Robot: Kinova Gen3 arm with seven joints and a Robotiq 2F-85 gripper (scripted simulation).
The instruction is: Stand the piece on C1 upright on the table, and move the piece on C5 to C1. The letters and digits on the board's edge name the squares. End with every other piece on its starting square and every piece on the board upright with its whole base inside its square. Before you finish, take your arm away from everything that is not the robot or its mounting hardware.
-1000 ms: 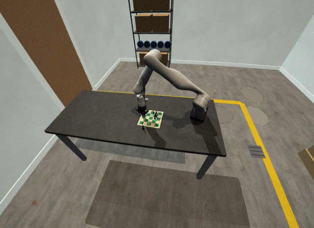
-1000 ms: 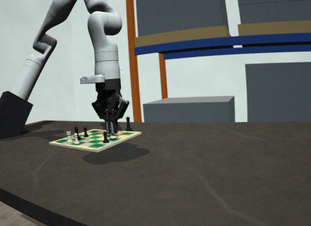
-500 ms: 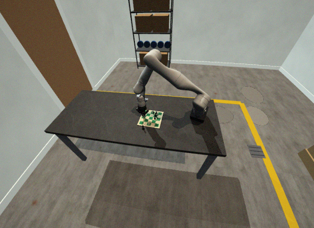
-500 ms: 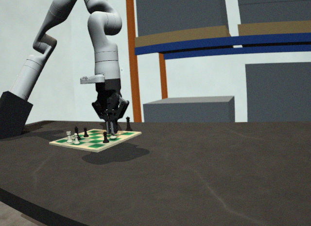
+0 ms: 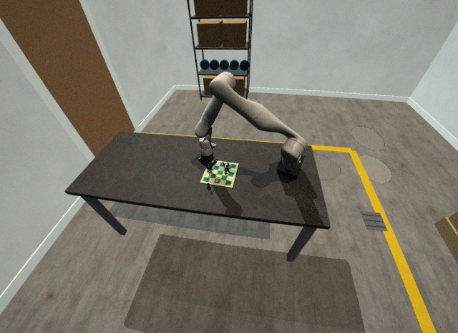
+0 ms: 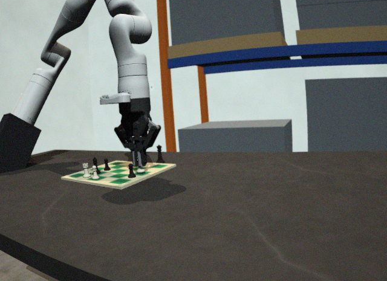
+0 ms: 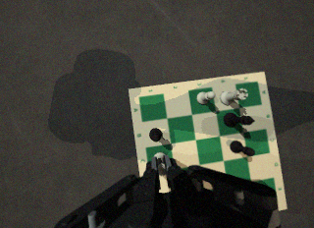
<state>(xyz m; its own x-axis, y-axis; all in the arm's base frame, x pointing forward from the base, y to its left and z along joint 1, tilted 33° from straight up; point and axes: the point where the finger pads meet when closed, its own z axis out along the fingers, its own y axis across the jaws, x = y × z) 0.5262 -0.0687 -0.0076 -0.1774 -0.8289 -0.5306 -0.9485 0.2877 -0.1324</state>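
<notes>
White and small, the pawn (image 6: pixel 140 169) sits pinched between the gripper (image 6: pixel 139 161) fingers at the board's far edge square, base seemingly touching or just above it. From the exterior view it looks light, rigid and smooth, likely to slip or tip if nudged; the hold is on its upper part, which seems the sensible place. A black piece (image 6: pixel 159 154) stands upright on the table just beyond the board (image 6: pixel 118 182), apparently the one already taken off C1.

From the top view, the dark table (image 5: pixel 129 167) is wide and flat, the arm's base (image 5: pixel 289 170) planted well to the side. A shelf rack (image 5: pixel 190 34) stands against the back wall, and yellow tape (image 5: pixel 384 225) marks the floor.

From the wrist view, the claw is clamped on the pale pawn head (image 7: pixel 160 159) over a green square near the board's corner, with a black pawn (image 7: pixel 155 135) one square away. I cannot read the edge letters.
</notes>
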